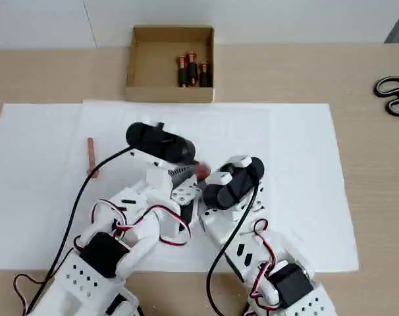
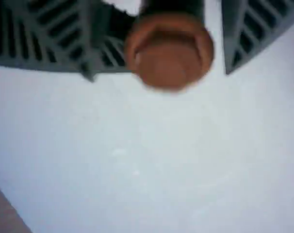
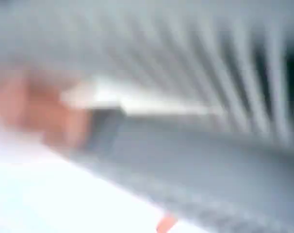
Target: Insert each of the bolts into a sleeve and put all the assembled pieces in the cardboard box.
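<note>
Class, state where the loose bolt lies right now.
High view: the loose bolt lies on the white sheet, left of the nearer arm, below-left of the cardboard box.

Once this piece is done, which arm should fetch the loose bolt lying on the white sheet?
Left, probably. The bolt lies on the left arm side of the sheet, with open paper between them. The right arm would have to cross over the left one.

Scissors [image 1: 393,96] cut by edge; bolt [image 1: 201,170] mostly in view
</note>
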Robot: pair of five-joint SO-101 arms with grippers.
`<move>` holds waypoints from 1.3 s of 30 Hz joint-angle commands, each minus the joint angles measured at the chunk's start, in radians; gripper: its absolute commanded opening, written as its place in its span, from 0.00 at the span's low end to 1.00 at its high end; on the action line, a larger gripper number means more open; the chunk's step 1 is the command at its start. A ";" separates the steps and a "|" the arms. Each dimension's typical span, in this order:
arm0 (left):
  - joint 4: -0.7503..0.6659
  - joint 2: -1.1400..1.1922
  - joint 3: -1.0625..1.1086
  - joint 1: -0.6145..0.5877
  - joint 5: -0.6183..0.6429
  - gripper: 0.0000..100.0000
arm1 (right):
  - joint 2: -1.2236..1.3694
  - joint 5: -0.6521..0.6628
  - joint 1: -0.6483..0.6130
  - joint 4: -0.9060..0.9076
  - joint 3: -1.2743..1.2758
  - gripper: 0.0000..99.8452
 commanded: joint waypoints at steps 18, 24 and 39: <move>0.511 0.041 -0.375 -0.256 0.061 0.25 | 0.019 -0.005 0.170 0.045 -0.032 0.00; 0.569 0.091 -0.438 -0.282 0.063 0.25 | 0.214 -0.003 0.251 0.104 -0.209 0.00; 0.606 0.095 -0.469 -0.410 0.061 0.25 | 1.006 -0.003 0.294 -0.085 -0.870 0.00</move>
